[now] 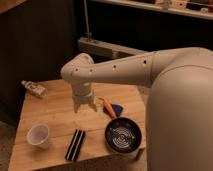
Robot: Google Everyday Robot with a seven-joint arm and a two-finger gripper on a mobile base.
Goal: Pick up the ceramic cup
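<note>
The ceramic cup [38, 135] is a small plain white cup standing upright near the front left of the wooden table [55, 112]. My gripper [84, 106] hangs from the white arm above the middle of the table, to the right of and behind the cup, well apart from it. It holds nothing that I can see.
A black bowl [124, 135] with white spiral lines sits at the front right. A black flat bar [75, 145] lies between cup and bowl. An orange and blue object [111, 107] lies right of the gripper. A small bottle [34, 89] lies at the back left corner. My arm fills the right side.
</note>
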